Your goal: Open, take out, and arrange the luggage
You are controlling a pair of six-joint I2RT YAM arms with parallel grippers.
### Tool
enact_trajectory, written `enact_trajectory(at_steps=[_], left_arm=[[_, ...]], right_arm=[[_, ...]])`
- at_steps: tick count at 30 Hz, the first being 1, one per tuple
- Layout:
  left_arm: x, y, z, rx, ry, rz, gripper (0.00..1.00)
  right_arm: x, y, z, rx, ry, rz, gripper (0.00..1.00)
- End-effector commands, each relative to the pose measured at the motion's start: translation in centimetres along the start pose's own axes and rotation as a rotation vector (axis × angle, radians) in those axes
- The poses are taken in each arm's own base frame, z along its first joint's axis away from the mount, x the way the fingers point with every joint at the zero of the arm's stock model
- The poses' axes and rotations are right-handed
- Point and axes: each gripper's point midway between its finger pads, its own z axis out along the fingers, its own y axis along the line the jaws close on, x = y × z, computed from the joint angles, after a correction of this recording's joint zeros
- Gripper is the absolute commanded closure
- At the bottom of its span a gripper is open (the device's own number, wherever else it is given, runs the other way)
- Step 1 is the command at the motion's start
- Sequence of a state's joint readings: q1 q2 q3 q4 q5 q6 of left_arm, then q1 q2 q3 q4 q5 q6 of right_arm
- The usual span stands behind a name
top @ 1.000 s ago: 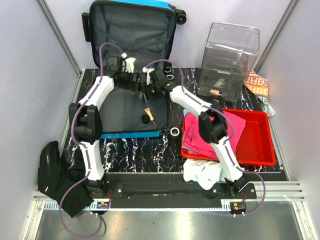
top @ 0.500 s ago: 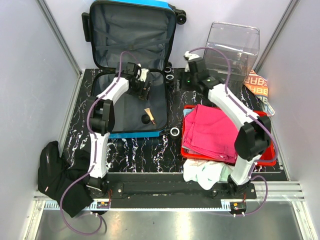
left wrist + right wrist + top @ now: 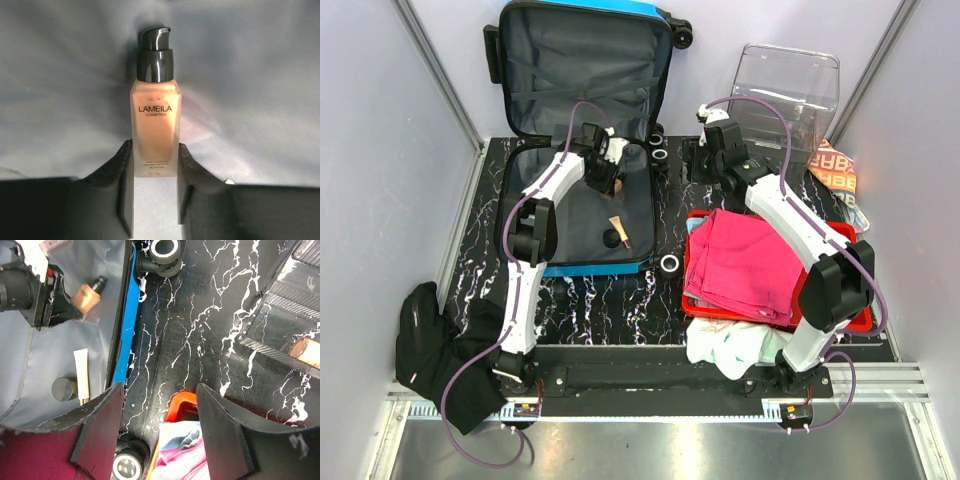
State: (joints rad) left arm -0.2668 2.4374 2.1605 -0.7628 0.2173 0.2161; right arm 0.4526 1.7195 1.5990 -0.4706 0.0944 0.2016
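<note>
- The luggage (image 3: 582, 60) lies open at the back left of the desk (image 3: 600, 300). Its lid leans upright on the wall and its grey-lined base lies flat.
- The left gripper (image 3: 155, 160) is closed narrowly on a LAMEILA foundation bottle (image 3: 155, 125), with a finger pressed to each side of the bottle's lower end. The small print is unreadable, and I cannot tell whether the bottle rests on the lining.
- From above, the wrist hides this grip.
- The right gripper (image 3: 160, 390) hangs wide over the desk, holding nothing.
- A white tube (image 3: 81, 372) and a dark round cap (image 3: 62, 389) lie together on the lining.
- The clear drawer box (image 3: 785, 100) is cut off in the right wrist view. A peach item (image 3: 305, 350) inside it is blurred.
- Pink cloth (image 3: 745, 260) hides much of the red tray (image 3: 840, 275).
</note>
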Motion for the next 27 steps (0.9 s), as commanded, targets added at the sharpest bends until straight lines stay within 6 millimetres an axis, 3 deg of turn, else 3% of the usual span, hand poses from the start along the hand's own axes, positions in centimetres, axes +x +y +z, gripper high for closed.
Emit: enact_trajectory(at_steps=[1,4,7,8,10,11,12,13,14,15,16,17,20,24,26,27], left_arm=[[-1.2,-3.2,-1.8,0.175,-0.034,0.071,1.00],[-1.0,-3.8,-3.3,0.231,-0.037,0.065,1.00],[-3.2,-4.2,-7.4,0.285,-0.145,0.045,1.00],[-5.0,-4.5,-10.7,0.288,-0.221,0.061,1.00],[-5.5,-4.8,-13.4,0.325,-0.282,0.044,1.00],[-6.8,-5.3,-16.4,0.325,-0.353,0.071,1.00],[-7.0,-5.5,-17.7,0.335,-0.377,0.073,1.00],[-6.8,-6.3,-18.6,0.376,-0.388,0.075,1.00],[-7.3,-7.1,-21.1,0.386,-0.430,0.090,1.00],[-7.2,-7.8,-22.0,0.412,-0.445,0.093,1.00],[-6.7,-9.0,-22.7,0.477,-0.449,0.091,1.00],[-7.0,-9.9,-24.7,0.503,-0.484,0.097,1.00],[-6.5,-13.0,-28.2,0.649,-0.520,0.101,1.00],[-6.3,-15.4,-32.1,0.728,-0.567,0.136,1.00],[-6.0,-16.2,-33.1,0.753,-0.580,0.156,1.00],[-5.8,-17.0,-34.3,0.789,-0.591,0.175,1.00]], right_arm=[[-2.7,0.8,-1.9,-0.039,-0.093,-0.029,0.34],[-2.7,1.9,-2.3,-0.110,-0.106,-0.042,0.33],[-2.4,2.6,-3.0,-0.170,-0.135,-0.079,0.31],[-3.5,3.4,-4.2,-0.216,-0.187,-0.090,0.30],[-3.9,4.3,-5.0,-0.275,-0.227,-0.116,0.26],[-4.3,5.4,-5.9,-0.344,-0.265,-0.129,0.25],[-4.4,5.9,-6.2,-0.378,-0.278,-0.141,0.24],[-4.4,6.5,-6.5,-0.415,-0.285,-0.141,0.15],[-4.3,7.8,-6.9,-0.495,-0.293,-0.154,0.05],[-4.3,8.5,-7.2,-0.536,-0.302,-0.153,0.00],[-4.0,9.2,-7.4,-0.583,-0.298,-0.126,0.00],[-5.1,10.6,-8.2,-0.671,-0.357,-0.136,0.00],[-6.7,13.0,-10.1,-0.827,-0.443,-0.101,0.00],[-8.7,14.7,-12.0,-0.958,-0.527,-0.065,0.01],[-9.5,15.5,-12.8,-1.021,-0.552,-0.044,0.04],[-9.7,15.7,-12.9,-1.032,-0.557,-0.040,0.11]])
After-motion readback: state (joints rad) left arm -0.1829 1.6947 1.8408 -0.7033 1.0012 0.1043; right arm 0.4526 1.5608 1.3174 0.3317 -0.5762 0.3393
